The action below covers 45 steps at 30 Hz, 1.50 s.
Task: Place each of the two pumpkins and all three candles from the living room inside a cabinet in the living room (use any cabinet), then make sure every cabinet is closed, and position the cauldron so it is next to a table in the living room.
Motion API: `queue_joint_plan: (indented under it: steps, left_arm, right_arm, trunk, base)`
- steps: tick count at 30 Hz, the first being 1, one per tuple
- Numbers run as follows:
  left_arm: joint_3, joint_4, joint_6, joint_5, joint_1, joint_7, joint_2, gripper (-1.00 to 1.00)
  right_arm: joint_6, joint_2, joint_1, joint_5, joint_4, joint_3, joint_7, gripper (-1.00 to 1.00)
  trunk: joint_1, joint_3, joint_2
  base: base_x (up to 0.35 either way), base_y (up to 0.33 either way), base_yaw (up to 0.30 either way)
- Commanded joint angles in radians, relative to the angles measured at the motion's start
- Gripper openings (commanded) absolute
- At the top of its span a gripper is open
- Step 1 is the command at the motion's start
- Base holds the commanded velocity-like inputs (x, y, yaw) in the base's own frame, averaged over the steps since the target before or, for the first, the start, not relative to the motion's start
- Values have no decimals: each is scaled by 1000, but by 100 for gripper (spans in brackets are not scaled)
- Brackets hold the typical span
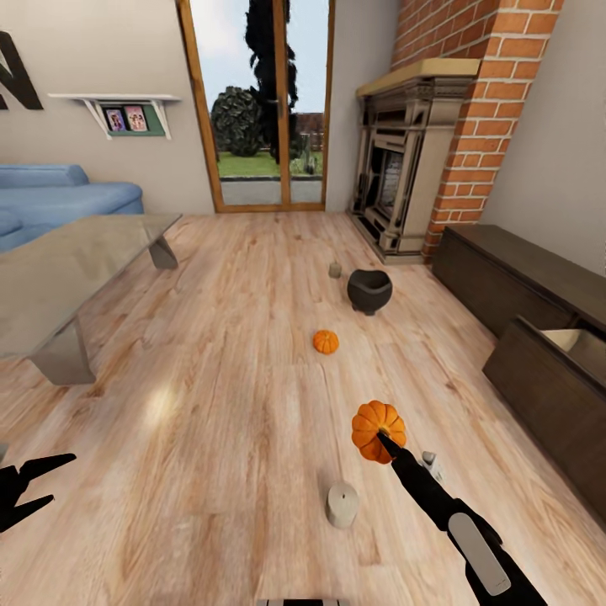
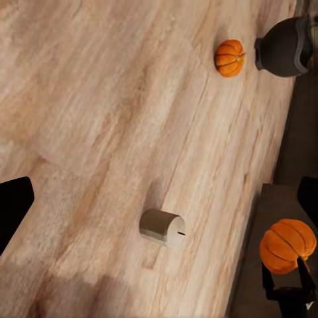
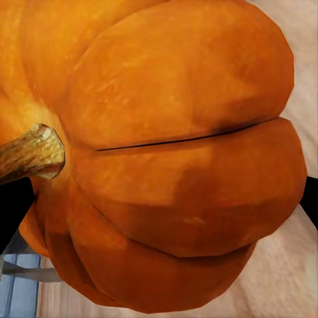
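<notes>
Our right gripper (image 1: 383, 439) clamped pumpkin (image 1: 378, 429) above floor (image 1: 210, 438); left gripper (image 1: 38, 484) gaped empty. We feared slip, pumpkin rolling from open cabinet (image 1: 547, 379).

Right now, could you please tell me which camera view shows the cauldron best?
The head view: the cauldron shows whole, standing on the floor near a candle and the fireplace. The left wrist view catches it at the frame's edge, partly cut off. The right wrist view looks onto the held pumpkin.
</notes>
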Motion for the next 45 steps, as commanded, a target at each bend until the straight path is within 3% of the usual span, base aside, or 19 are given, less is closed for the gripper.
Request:
queue_joint_plan:
  steps: [1,16,21,27,45]
  left_arm:
    - [1,0,4,7,-1,7,0,100]
    - [-3,0,4,-7,-1,8,-4,100]
    - [-13,0,4,-13,-1,7,-5,100]
    - [-14,0,4,-13,-1,7,-6,100]
    - [-29,-1,3,-13,-1,8,-6,100]
  right_arm:
    - [5,-1,0,-9,0,1,0,-100]
    - [7,0,0,-9,0,1,-1,-100]
    - [7,0,0,-9,0,1,-1,-100]
    - [7,0,0,-9,0,1,-1,-100]
    - [7,0,0,-9,0,1,-1,-100]
  trunk:
    - [-1,4,0]
    - [-10,46,10]
    - [-30,54,45]
    - [-30,44,45]
    - [-99,72,171]
  base:
    - [0,0,32]
    - [0,0,3]
    - [0,0,0]
    - [0,0,0]
    - [0,0,0]
